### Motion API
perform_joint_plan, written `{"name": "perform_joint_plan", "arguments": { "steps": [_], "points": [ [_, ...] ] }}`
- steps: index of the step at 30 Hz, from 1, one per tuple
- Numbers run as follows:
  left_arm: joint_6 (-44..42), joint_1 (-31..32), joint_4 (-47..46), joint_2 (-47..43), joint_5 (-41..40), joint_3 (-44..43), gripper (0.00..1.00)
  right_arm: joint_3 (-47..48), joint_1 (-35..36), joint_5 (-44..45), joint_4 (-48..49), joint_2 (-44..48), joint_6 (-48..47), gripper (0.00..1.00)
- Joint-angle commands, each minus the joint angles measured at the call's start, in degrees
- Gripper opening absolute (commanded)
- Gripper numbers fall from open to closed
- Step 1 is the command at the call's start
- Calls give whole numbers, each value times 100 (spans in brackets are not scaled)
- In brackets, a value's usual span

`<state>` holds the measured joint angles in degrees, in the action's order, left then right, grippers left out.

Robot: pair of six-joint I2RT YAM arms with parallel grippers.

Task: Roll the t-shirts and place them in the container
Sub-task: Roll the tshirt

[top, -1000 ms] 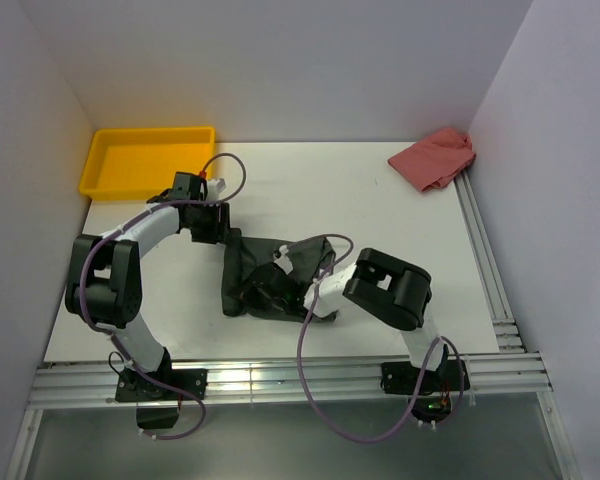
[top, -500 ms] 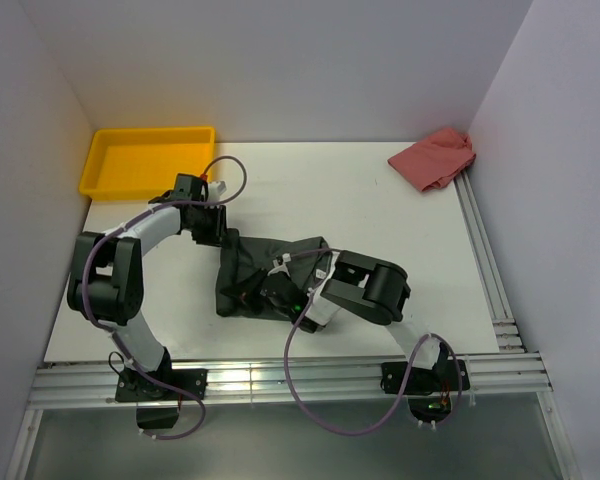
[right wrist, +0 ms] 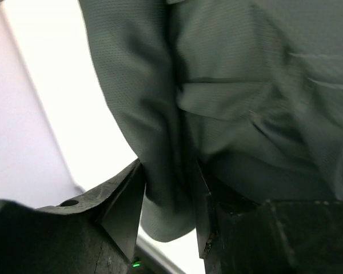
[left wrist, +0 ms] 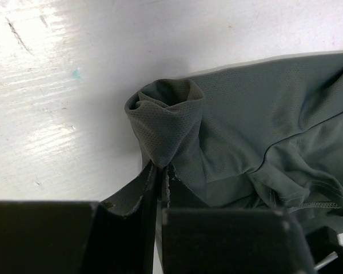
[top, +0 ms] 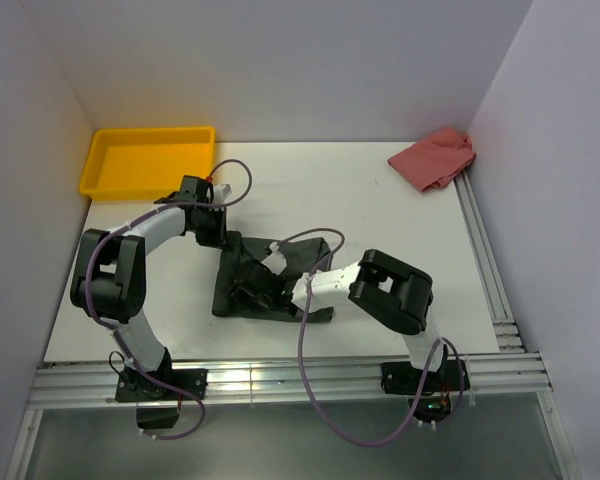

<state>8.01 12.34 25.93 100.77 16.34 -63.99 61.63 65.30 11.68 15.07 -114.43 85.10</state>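
left fingers pinch t-shirt corner | right fingers open around t-shirt fold | left arm, right arm bent inward

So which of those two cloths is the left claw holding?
The dark grey t-shirt mid-table: the left claw pinches it, and the right claw is open around its fold. The pink cloth lies untouched in the far right corner.

A robotics lab bench: a white desk boxed in by plain white walls, metal rails along its edges, left arm and right arm bolted down
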Motion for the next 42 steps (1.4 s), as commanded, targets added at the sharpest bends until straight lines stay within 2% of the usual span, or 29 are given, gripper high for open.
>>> {"name": "perform_joint_plan", "arguments": {
  "steps": [1, 5, 9, 13, 21, 29, 32, 36, 38, 42],
  "points": [
    [-45, 67, -27, -5, -69, -35, 8, 411, 123, 791, -1839, 395, -450, 45],
    [-45, 84, -18, -22, -69, -35, 8, 1313, 290, 1432, -3095, 457, -678, 45],
    [-54, 93, -9, -31, -78, -44, 8, 2317, 475, 1969, -4360, 124, -881, 45],
    [-54, 111, -1, -23, -78, -52, 8, 3274, 563, 2101, -4794, -298, -1179, 45],
    [-71, 129, 17, -22, -43, -53, 9, 4550, 572, 2250, -5724, -1265, -1329, 45],
    [-80, 137, 26, -14, -43, -70, 12, 4973, 589, 2145, -6173, -1810, -1443, 45],
    [-89, 137, 26, -22, -34, -70, 19, 5236, 624, 2163, -6454, -1986, -1505, 49],
    [-80, 137, 0, -101, -43, -44, 40, 5325, 642, 2049, -6534, -2118, -1584, 53],
    [-80, 137, -9, -128, -43, -35, 46, 5298, 642, 1970, -6517, -2145, -1628, 54],
    [-98, 137, -1, -180, -87, -35, 53, 5377, 651, 1899, -6710, -2259, -1628, 54]
  ]
}}
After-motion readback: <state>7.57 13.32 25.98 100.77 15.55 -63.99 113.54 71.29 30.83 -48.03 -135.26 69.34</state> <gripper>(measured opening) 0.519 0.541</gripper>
